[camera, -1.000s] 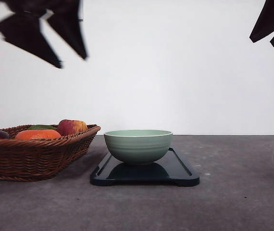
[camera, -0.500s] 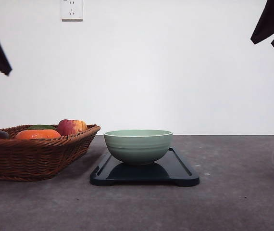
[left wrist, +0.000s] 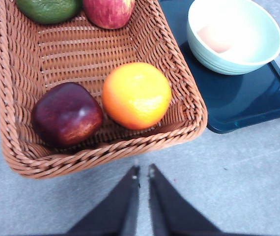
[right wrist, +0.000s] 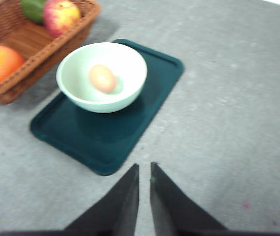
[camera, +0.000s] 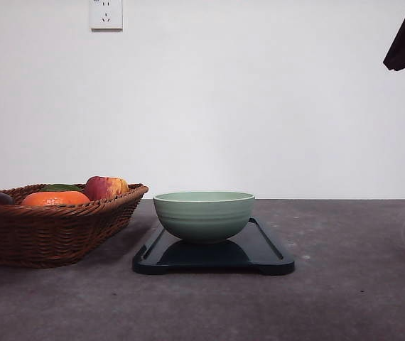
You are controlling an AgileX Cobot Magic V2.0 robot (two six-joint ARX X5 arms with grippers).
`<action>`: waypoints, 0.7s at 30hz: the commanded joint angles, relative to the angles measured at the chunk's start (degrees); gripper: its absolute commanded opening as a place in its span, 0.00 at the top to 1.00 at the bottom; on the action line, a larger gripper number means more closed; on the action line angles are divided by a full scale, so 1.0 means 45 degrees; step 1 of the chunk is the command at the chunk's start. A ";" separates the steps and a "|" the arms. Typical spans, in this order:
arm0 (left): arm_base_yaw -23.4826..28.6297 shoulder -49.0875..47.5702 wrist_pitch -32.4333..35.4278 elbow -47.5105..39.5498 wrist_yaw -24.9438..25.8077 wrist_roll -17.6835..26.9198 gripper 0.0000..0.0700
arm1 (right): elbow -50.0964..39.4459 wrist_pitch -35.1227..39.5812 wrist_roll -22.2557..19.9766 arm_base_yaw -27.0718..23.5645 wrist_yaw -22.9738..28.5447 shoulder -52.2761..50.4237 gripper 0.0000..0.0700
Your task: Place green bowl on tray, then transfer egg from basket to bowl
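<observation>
Now, egg (right wrist: 102,77): lying in the green bowl (right wrist: 102,76) on the tray (right wrist: 145,105), toward 11 o'clock from my right gripper (right wrist: 144,169).
Grippers: my right and left gripper (left wrist: 143,172) are both staying narrowed to a slit, holding nothing.
Basket (left wrist: 179,86): sitting at 12 o'clock of my left gripper.

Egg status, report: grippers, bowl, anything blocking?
Left gripper and right gripper shut, empty, raised. Egg in green bowl, bowl on tray. Nothing in the way.
</observation>
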 commanded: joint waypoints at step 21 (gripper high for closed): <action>0.1858 -0.2455 0.3466 -0.2614 -0.0193 0.1734 1.00 | 0.0062 0.0321 0.0017 0.0073 -0.0030 0.0006 0.98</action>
